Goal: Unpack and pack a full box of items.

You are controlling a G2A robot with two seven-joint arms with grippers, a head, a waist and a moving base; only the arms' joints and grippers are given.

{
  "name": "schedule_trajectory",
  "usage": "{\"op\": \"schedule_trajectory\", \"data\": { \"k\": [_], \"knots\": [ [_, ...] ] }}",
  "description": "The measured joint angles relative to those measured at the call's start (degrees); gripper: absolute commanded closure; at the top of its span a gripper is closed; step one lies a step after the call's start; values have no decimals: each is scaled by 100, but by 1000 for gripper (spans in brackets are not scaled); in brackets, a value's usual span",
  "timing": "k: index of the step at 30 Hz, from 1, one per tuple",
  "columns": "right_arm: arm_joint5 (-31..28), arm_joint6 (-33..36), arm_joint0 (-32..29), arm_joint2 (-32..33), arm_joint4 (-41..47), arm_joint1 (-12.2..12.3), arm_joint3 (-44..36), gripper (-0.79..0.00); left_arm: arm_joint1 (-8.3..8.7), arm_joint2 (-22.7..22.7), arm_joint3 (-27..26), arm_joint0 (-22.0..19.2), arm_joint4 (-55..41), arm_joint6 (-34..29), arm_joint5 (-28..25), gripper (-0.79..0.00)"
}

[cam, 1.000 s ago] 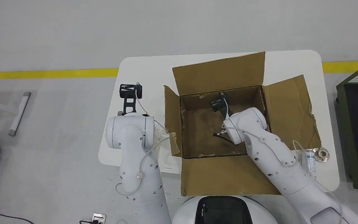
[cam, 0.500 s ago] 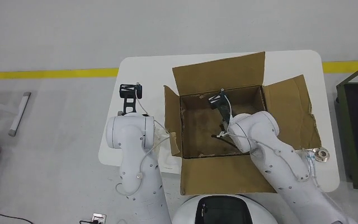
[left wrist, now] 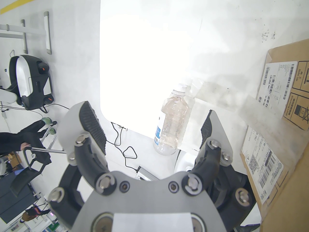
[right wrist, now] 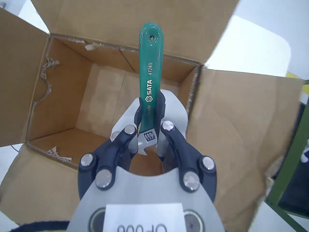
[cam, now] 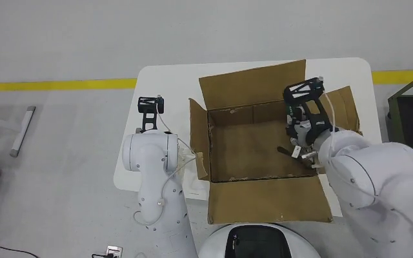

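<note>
An open cardboard box [cam: 258,84] stands on the white table [cam: 168,84], and its floor [right wrist: 101,92] is bare. My right gripper [cam: 303,108] hangs above the box's right side, shut on a green-handled adjustable wrench [right wrist: 150,73]. The fingers [right wrist: 161,107] clamp the handle near the metal head, and the handle's end points away from the wrist over the box. My left gripper [cam: 150,104] is over the table to the left of the box, open with nothing between its fingers [left wrist: 89,119]. A clear plastic water bottle [left wrist: 172,126] lies at the table's edge beside the box [left wrist: 284,92].
All the box flaps are folded outward, the right one [cam: 342,109] lying under my right arm. A dark green bin [cam: 403,109] stands off the table at the right. Bare table lies left of the box.
My right gripper has risen out of the box and swung to its right side, carrying the wrench. The left arm has not moved.
</note>
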Motion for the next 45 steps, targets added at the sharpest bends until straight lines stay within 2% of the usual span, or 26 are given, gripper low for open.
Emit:
{"op": "schedule_trajectory", "data": {
  "k": [12,18,23,27,32,40,45],
  "knots": [
    [-160,-406,-268,2361,1013,120,-159,0,0,0,0,0,0,0,0,-785],
    [-350,-491,-695,3679,1714,196,-159,0,0,0,0,0,0,0,0,-785],
    [-401,-312,-1162,4381,1961,244,-159,0,0,0,0,0,0,0,0,-785],
    [-370,-95,-1597,4425,1937,265,-159,0,0,0,0,0,0,0,0,-785],
    [-197,-106,-2048,3955,1745,267,62,0,0,0,0,0,0,0,0,-785],
    [-227,-386,-1820,3188,1869,313,1209,0,0,0,0,0,0,0,0,-785],
    [-250,-394,-1692,2883,1868,349,1468,0,0,0,0,0,0,0,0,-785]
  ]
}}
